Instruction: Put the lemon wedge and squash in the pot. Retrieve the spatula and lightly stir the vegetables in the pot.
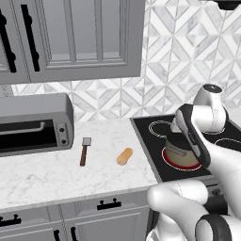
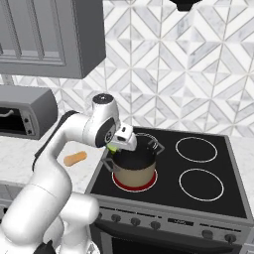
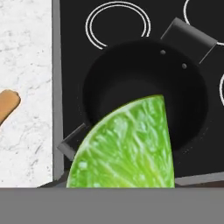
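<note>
The green lemon wedge (image 3: 127,146) is being held between the closed fingers of the gripper (image 2: 119,145), just above the pot (image 2: 133,168) at its 9 o'clock rim. If it is released here, the wedge is likely being risked against the rim, bouncing onto the stove (image 2: 208,198). The squash (image 1: 124,156) and spatula (image 1: 84,150) are lying on the counter (image 1: 42,176), toward 9 o'clock of the pot.

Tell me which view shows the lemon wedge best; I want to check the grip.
The hand view: the lemon wedge looms large above the pot. The right base view shows a green sliver under the gripper.
</note>
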Available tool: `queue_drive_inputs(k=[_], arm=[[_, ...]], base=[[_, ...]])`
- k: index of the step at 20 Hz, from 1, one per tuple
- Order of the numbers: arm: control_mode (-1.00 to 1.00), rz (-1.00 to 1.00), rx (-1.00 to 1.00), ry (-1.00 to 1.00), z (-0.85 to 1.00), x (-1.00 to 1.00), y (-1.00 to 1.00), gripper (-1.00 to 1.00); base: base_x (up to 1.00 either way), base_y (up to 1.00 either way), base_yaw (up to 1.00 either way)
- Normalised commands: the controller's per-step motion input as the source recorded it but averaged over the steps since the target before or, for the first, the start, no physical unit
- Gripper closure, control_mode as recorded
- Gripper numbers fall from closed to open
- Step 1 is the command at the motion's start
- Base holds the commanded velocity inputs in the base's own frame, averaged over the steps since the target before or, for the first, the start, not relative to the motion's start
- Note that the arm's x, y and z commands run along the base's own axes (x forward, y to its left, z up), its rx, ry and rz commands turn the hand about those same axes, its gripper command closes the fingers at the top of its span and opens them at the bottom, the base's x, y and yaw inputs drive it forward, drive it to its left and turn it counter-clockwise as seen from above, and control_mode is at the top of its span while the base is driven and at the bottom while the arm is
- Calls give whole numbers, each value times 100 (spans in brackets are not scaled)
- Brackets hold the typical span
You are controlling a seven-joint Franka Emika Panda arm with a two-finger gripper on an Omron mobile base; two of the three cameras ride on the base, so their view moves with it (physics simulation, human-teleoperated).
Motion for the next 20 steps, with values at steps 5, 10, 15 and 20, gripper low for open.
queue_drive_inputs(k=[5,10,15,20], arm=[[-100,-3,-6,0,-71,54,-47,100],[-100,-1,0,5,-57,51,-54,100],[-100,0,0,5,-53,31,-22,100],[-100,0,0,2,-20,21,0,-100]], base=[[0,0,0],[0,0,0],[0,0,0],[0,0,0]])
